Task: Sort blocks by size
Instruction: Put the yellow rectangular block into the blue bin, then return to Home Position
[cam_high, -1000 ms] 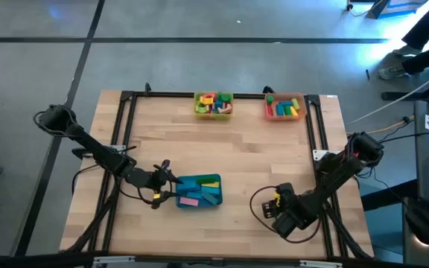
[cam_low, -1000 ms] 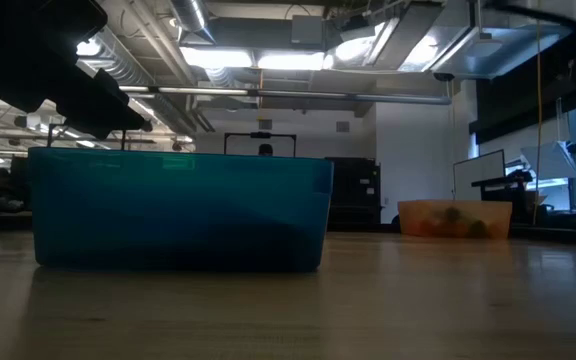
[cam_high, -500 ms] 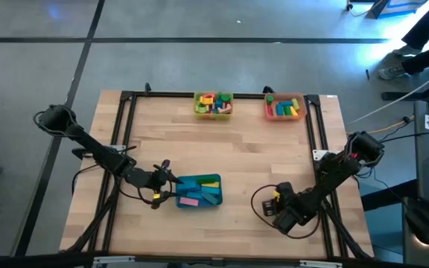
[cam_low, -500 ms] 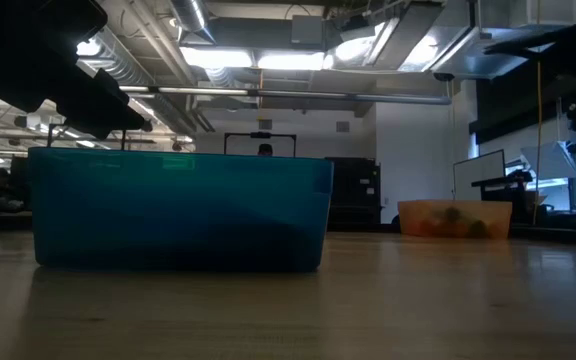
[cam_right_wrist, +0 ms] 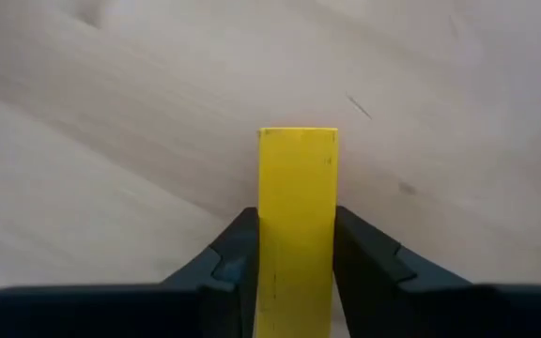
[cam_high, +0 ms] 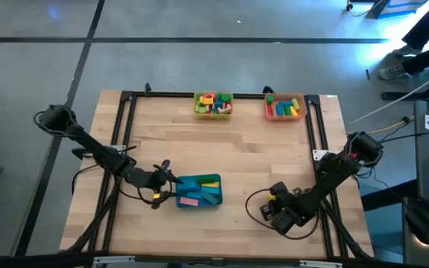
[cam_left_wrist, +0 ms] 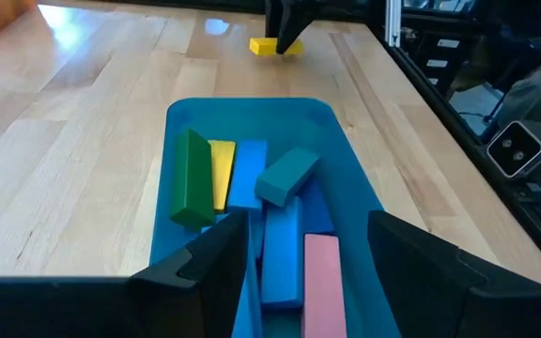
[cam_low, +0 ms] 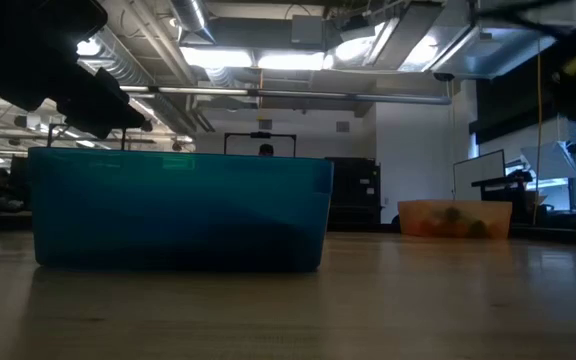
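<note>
High view: sort looks nearly done. The small yellow plastic tray (cam_high: 214, 105) and the small orange plastic tray (cam_high: 285, 107) at the far edge of the pale wood-plank surface (cam_high: 229, 156) are both full of mixed coloured blocks, and the teal rectangular plastic tray (cam_high: 199, 192) near the front holds the long bars. No loose blocks on the bare surface that I can see, except whatever is under my right gripper (cam_high: 276, 211), which sits low at the front right, well apart from all three trays. My left gripper (cam_high: 164, 186) hangs just beside the teal tray's left end. Low view: teal tray wall (cam_low: 178, 208) is smooth, semi-translucent, with rounded corners; the orange tray (cam_low: 455, 218) shows far back with blurry coloured shapes through its wall; a bit of yellow at the right edge, too small to call. Left wrist view: my left fingers (cam_left_wrist: 216, 268) are spread and empty over the tray rim. Inside are flat matte bars, green (cam_left_wrist: 192, 176), yellow, blue, pink (cam_left_wrist: 322, 286), plus a teal brick lying tilted across them. Further off, the right gripper pinches a yellow block (cam_left_wrist: 273, 45) on the surface. Right wrist view: my right fingers (cam_right_wrist: 237, 254) are pinching a long square-edged yellow wooden bar (cam_right_wrist: 297, 216), smooth paint, both pads touching its sides; it looks to be resting on the grainy wood. Judgement: this is probably the last piece, bound for the teal tray with the other long ones.
</note>
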### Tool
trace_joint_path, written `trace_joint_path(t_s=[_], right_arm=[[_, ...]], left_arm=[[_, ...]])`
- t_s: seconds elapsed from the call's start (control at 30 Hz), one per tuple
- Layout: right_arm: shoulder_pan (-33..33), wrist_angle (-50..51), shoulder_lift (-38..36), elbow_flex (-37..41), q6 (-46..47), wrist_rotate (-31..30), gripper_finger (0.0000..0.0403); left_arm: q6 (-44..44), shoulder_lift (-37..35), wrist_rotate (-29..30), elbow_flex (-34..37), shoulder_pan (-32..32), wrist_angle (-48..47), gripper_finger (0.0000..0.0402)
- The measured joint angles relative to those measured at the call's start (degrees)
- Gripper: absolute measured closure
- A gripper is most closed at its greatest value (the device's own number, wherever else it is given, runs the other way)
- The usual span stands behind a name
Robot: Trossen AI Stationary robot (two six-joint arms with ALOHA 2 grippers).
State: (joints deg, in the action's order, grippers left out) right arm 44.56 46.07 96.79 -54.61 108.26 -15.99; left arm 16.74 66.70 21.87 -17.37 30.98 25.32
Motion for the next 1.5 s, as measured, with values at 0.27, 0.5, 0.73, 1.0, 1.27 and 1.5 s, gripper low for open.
trace_joint_path(t_s=[0.27,0.5,0.73,1.0,1.27,1.5], right_arm=[[-3.7,1.5,0.0,-7.8,-16.1,-7.4,0.0293],[-11.1,-5.1,-0.1,-13.3,-39.1,-12.7,0.0292],[-18.9,-26.1,0.3,-13.4,-65.9,-11.3,0.0291],[-24.6,-42.7,4.7,-13.5,-83.6,-3.7,0.0290],[-27.5,-51.0,10.7,-13.4,-89.8,4.7,0.0282],[-27.4,-51.1,12.0,-13.4,-90.0,5.1,0.0205]], left_arm=[[0.0,0.0,0.0,0.0,0.0,0.9,0.0199],[0.0,0.0,0.0,0.0,0.0,0.8,0.0199],[0.0,0.0,0.0,0.0,0.0,1.0,0.0199],[0.0,0.0,0.0,-0.1,0.0,1.3,0.0199],[-0.4,0.0,0.1,-0.1,-0.1,1.4,0.0199],[0.0,0.0,0.7,-0.1,-0.4,1.7,0.0199]])
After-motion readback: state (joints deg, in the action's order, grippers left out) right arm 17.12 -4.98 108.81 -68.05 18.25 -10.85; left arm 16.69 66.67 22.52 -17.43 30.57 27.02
